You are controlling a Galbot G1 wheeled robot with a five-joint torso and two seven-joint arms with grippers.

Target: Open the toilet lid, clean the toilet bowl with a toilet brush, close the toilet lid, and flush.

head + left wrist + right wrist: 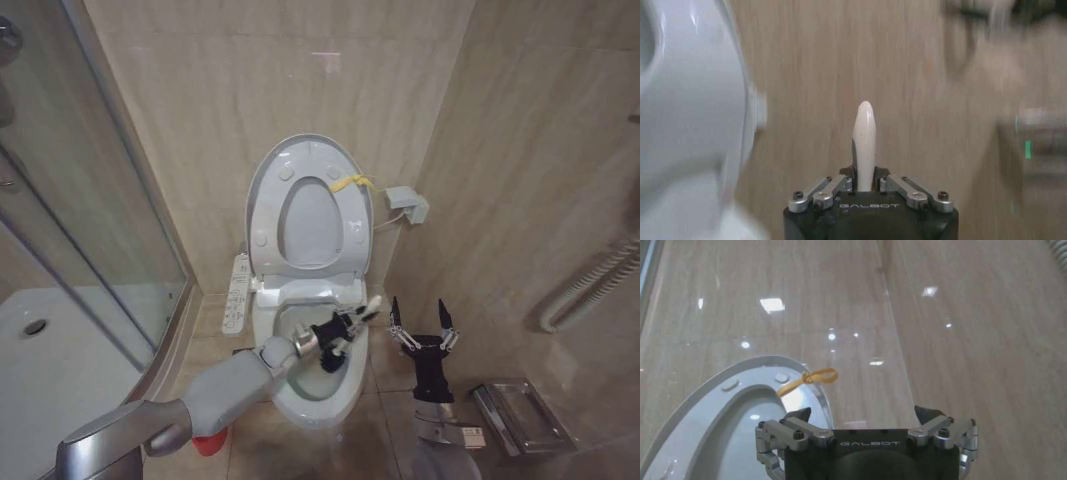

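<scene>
Left end effector [340, 331] grips the toilet brush [352, 322] over the toilet bowl [300, 400], its fingers clamped on the slim white handle.

Bristle head sits low inside the bowl near its front rim; the handle [865, 142] looks light, stiff and smooth, so a hold near its lower end, as here, likely limits reach and could slip. Toilet lid [300, 205] stands upright against the wall, yellow strap [352, 183] at its rim. Right end effector [423, 328] hovers beside the bowl, spread wide and empty.
</scene>
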